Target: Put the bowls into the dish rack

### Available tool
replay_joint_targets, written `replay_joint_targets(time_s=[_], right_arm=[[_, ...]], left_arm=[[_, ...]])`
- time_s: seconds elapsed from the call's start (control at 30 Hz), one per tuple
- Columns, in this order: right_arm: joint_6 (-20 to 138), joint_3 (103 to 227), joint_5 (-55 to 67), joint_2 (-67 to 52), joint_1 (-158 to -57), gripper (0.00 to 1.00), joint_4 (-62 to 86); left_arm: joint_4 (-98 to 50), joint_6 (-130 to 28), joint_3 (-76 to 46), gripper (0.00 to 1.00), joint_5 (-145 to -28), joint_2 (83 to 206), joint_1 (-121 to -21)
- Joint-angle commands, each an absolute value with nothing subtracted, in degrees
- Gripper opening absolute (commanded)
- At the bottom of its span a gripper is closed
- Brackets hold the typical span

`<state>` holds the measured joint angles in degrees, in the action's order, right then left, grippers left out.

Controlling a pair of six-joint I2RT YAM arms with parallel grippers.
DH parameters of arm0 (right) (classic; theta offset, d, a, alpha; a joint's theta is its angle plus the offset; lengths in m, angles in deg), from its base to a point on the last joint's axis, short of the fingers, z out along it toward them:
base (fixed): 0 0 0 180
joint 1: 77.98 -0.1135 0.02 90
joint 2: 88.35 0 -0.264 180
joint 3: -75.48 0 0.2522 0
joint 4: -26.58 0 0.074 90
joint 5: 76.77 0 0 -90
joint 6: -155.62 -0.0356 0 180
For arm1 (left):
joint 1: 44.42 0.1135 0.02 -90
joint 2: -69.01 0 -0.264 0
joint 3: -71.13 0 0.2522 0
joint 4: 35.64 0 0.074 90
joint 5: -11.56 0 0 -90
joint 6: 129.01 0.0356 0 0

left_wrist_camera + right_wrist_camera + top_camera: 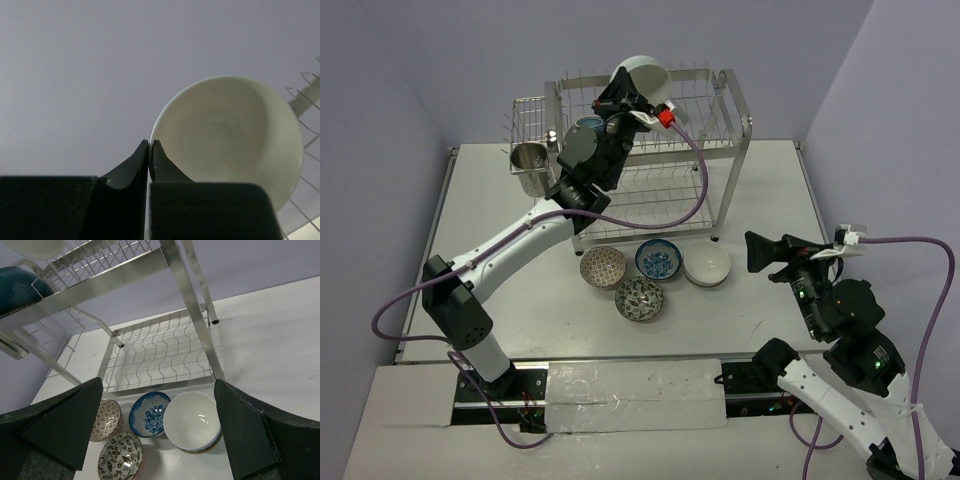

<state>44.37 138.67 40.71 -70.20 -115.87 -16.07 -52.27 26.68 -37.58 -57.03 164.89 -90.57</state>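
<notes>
Six bowls are what we can count. One white bowl (640, 72) is in the left tool (623, 95), one teal bowl (588, 124) stands in the upper tier of the dish rack (736, 118), and four sit on the counter (775, 190) just near of the rack. Of those four, three form a row from left to right: a red patterned bowl (603, 266), a blue-and-white bowl (659, 259) and a second white bowl (706, 266). A dark leaf-patterned bowl (639, 298) lies nearer, touching the first two. We count two tiers on the rack. One steel cup (528, 160) hangs in the side basket (525, 112) at its left end.

The left tool's fingers are pinched almost together on the rim of the white bowl. The bowl is tipped on edge above the upper tier, just right of the teal bowl. We cannot tell whether it touches the wires. In the left wrist view its hollow faces the camera and it rises up and to the right from the fingertips.

The right tool (756, 252) is spread wide and holds nothing. It hangs over the right side of the counter, to the right of the row of bowls and apart from them, pointing left toward them. In its wrist view the four counter bowls show between its fingers.
</notes>
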Motion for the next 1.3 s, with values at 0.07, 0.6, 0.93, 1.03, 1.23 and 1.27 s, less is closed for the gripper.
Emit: replay_joint_targets(time_s=[0.07, 0.6, 0.93, 1.03, 1.23, 1.27], right_arm=[[45.3, 138.1, 42.0, -71.4, -116.2, 1.0, -16.0], [45.3, 137.2, 39.6, -71.3, -116.2, 1.0, -16.2], [45.3, 137.2, 39.4, -71.1, -116.2, 1.0, -15.8], [45.2, 137.0, 39.2, -71.2, -116.2, 1.0, -15.7], [45.0, 136.6, 38.6, -71.1, -116.2, 1.0, -15.7], [44.9, 136.6, 38.7, -71.1, -116.2, 1.0, -15.6]], left_arm=[[-60.5, 29.8, -34.7, 0.0, -62.0, 165.0, -89.6], [-68.3, 37.9, -20.9, 0.0, -58.8, 162.9, -92.0], [-74.0, 43.0, -13.4, 0.0, -54.9, 162.0, -96.1], [-75.0, 44.0, -11.9, 0.01, -53.9, 161.6, -97.3], [-80.2, 46.9, -7.5, 0.06, -51.1, 161.8, -99.6], [-81.1, 47.6, -6.9, 0.06, -50.4, 161.7, -99.9]])
